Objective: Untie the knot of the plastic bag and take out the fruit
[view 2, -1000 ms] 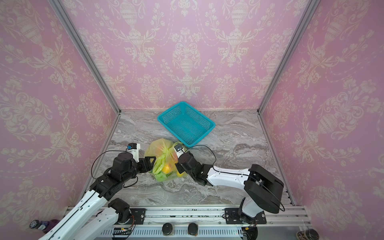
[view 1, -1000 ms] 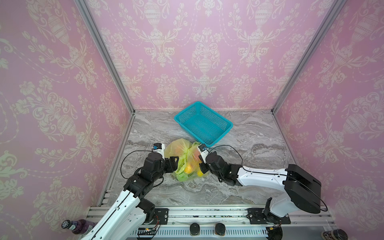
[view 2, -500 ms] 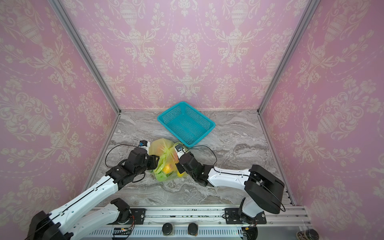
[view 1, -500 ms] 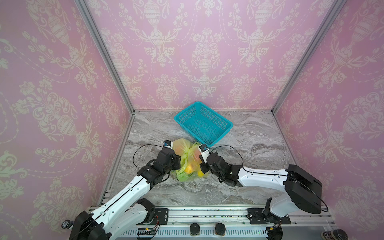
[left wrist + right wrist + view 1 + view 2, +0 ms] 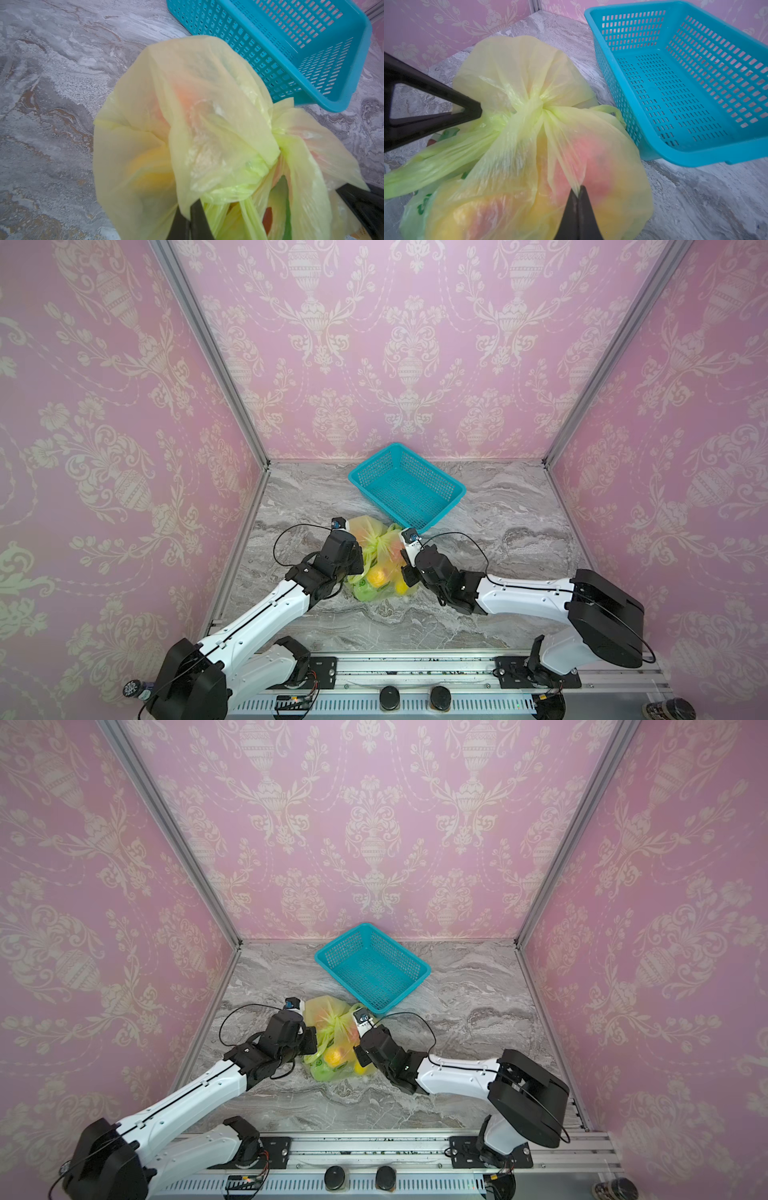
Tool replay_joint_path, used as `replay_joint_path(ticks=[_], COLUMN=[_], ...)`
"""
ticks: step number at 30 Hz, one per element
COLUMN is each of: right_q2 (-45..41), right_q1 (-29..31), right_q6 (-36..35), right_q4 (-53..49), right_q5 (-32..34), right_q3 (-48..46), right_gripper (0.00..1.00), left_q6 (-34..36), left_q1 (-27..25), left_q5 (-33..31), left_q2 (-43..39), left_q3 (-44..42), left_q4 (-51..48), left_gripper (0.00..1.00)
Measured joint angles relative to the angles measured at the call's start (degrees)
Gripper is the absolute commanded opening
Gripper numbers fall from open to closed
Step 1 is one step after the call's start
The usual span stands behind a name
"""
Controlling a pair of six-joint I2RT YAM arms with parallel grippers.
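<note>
- The plastic bag is sitting on the grey marbled table, near the middle of its front half.
- A teal basket is lying just beside the bag at 1 o'clock, turned at an angle to the table's edges.
- The knot is sitting tied at the top of the bag, with tight creases fanning out from it on all sides.
- The fruit is lying inside the bag and showing through the thin film as blurred orange, yellow and pink-red shapes.
- The left claw is working at the bag's 9 o'clock side; its jaws are pressing together and pinching a flap of the bag's film just beside the knot.
- The right claw is working at the bag's 3 o'clock side; its jaws are squeezing tight on a thin pleat of film that is running straight up to the knot.
</note>
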Motion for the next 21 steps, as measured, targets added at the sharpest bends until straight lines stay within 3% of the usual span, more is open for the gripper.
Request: replay_joint_path(ticks=[21], right_q2=[-3.2], right_q1=[-4.0], right_q6=[4.4], right_q4=[5.2], right_q5=[1.5], right_q3=[-7.2], right_gripper=[0.0], left_q6=[0.2], left_q1=[0.5], left_q5=[-8.5], left_q2=[-5.7], left_q3=[-1.5], left_q4=[-2.1], left_gripper=[0.0])
